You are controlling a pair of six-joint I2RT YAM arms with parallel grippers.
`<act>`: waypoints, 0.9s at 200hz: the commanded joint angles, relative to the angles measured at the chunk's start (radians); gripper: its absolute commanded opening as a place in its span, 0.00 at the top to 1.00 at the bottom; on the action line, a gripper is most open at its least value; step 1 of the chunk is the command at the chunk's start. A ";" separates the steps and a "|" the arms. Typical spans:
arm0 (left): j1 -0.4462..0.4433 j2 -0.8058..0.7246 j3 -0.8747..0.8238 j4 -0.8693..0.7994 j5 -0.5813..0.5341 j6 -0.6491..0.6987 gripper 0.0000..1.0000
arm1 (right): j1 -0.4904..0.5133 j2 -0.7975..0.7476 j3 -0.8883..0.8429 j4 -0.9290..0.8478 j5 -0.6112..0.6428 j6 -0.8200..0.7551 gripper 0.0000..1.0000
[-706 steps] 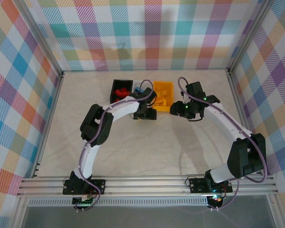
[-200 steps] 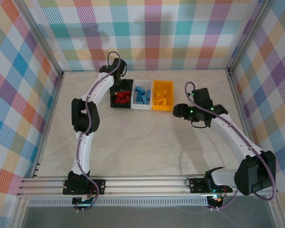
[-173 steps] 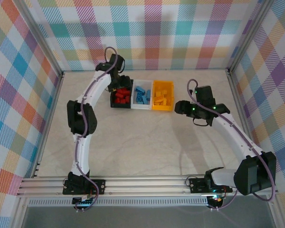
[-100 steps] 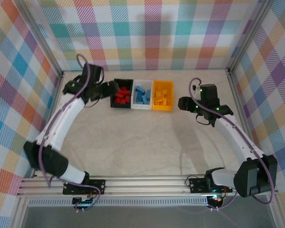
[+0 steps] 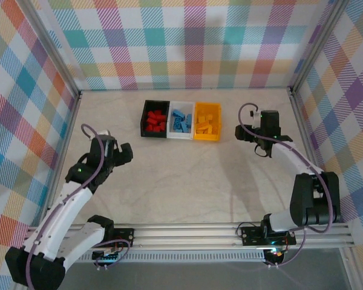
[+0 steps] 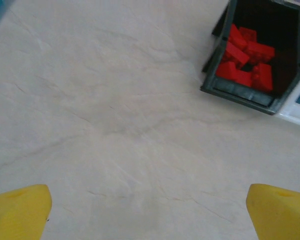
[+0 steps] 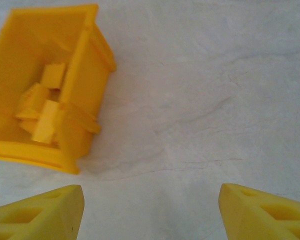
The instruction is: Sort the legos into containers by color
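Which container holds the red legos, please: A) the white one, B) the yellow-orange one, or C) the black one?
C: the red legos lie piled inside the black container, at the left end of the row of three, as the top view and the left wrist view both show.

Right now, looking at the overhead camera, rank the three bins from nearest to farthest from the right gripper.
Measured from the right gripper, which stands open to the right of the row of bins:
1. Yellow-orange bin, the right end of the row, holding yellow bricks.
2. White bin, in the middle, holding blue bricks.
3. Black bin, the left end, holding red bricks.
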 commanded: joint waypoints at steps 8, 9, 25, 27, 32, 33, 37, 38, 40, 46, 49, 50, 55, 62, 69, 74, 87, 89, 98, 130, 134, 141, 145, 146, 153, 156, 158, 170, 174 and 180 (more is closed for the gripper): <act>0.012 -0.100 -0.112 0.141 -0.162 0.089 0.00 | -0.012 0.019 -0.088 0.231 0.021 -0.088 0.28; 0.012 -0.104 -0.116 0.146 -0.164 0.090 0.00 | -0.012 0.019 -0.088 0.231 0.021 -0.088 0.28; 0.012 -0.168 -0.189 0.207 -0.214 0.105 0.00 | -0.017 -0.002 -0.165 0.355 0.011 -0.112 0.28; 0.012 -0.176 -0.200 0.214 -0.219 0.106 0.00 | -0.017 -0.004 -0.173 0.367 0.009 -0.115 0.28; 0.012 -0.194 -0.223 0.231 -0.230 0.111 0.00 | -0.017 -0.012 -0.194 0.404 0.011 -0.126 0.28; 0.012 -0.198 -0.228 0.235 -0.232 0.113 0.00 | -0.017 -0.013 -0.198 0.412 0.012 -0.128 0.28; 0.012 -0.212 -0.245 0.245 -0.236 0.117 0.00 | -0.017 -0.020 -0.213 0.428 0.014 -0.135 0.28; 0.013 -0.215 -0.249 0.248 -0.238 0.117 0.00 | -0.017 -0.022 -0.215 0.433 0.016 -0.136 0.28; 0.013 -0.221 -0.256 0.254 -0.240 0.120 0.00 | -0.018 -0.025 -0.218 0.436 0.018 -0.137 0.28; 0.013 -0.239 -0.275 0.267 -0.243 0.123 0.00 | -0.023 -0.035 -0.236 0.463 0.021 -0.136 0.27; 0.013 -0.247 -0.286 0.270 -0.246 0.124 0.00 | -0.025 -0.043 -0.246 0.473 0.019 -0.137 0.27; 0.012 -0.250 -0.289 0.272 -0.247 0.124 0.00 | -0.026 -0.046 -0.250 0.475 0.018 -0.138 0.27; 0.012 -0.264 -0.303 0.276 -0.252 0.124 0.00 | -0.029 -0.057 -0.268 0.503 0.013 -0.136 0.27; 0.012 -0.278 -0.317 0.284 -0.255 0.123 0.00 | -0.037 -0.078 -0.300 0.544 0.006 -0.135 0.26; 0.012 -0.292 -0.333 0.294 -0.254 0.129 0.00 | -0.039 -0.094 -0.335 0.605 0.005 -0.133 0.26; 0.012 -0.300 -0.341 0.303 -0.250 0.135 0.00 | -0.045 -0.106 -0.355 0.632 0.007 -0.130 0.25; 0.013 -0.312 -0.358 0.315 -0.247 0.150 0.00 | -0.053 -0.128 -0.395 0.679 0.016 -0.112 0.25; 0.013 -0.313 -0.360 0.328 -0.245 0.154 0.00 | -0.055 -0.131 -0.399 0.685 0.016 -0.110 0.25; 0.012 -0.312 -0.367 0.371 -0.240 0.173 0.00 | -0.057 -0.139 -0.414 0.702 0.019 -0.105 0.24; 0.014 -0.243 -0.362 0.442 -0.237 0.208 0.00 | -0.058 -0.142 -0.435 0.674 -0.003 -0.101 0.26; 0.014 -0.229 -0.359 0.446 -0.237 0.211 0.00 | -0.057 -0.135 -0.450 0.690 -0.001 -0.095 0.26; 0.014 -0.206 -0.352 0.453 -0.240 0.217 0.00 | -0.059 -0.122 -0.479 0.740 0.015 -0.072 0.26; 0.014 -0.191 -0.347 0.458 -0.240 0.221 0.00 | -0.058 -0.113 -0.492 0.764 0.022 -0.064 0.26; 0.014 -0.187 -0.346 0.460 -0.240 0.223 0.00 | -0.058 -0.111 -0.495 0.768 0.024 -0.062 0.26; 0.014 -0.166 -0.338 0.470 -0.240 0.231 0.00 | -0.058 -0.106 -0.502 0.784 0.032 -0.057 0.26; 0.014 -0.158 -0.335 0.474 -0.240 0.235 0.00 | -0.059 -0.110 -0.497 0.770 0.027 -0.060 0.26; 0.014 -0.152 -0.332 0.477 -0.240 0.237 0.00 | -0.059 -0.110 -0.493 0.765 0.025 -0.064 0.26; 0.014 -0.127 -0.324 0.499 -0.232 0.254 0.00 | -0.058 -0.099 -0.472 0.755 0.024 -0.082 0.26; 0.015 -0.119 -0.323 0.507 -0.230 0.260 0.00 | -0.059 -0.092 -0.467 0.760 0.022 -0.087 0.26; 0.016 -0.108 -0.324 0.520 -0.229 0.267 0.00 | -0.059 -0.078 -0.465 0.779 0.018 -0.092 0.26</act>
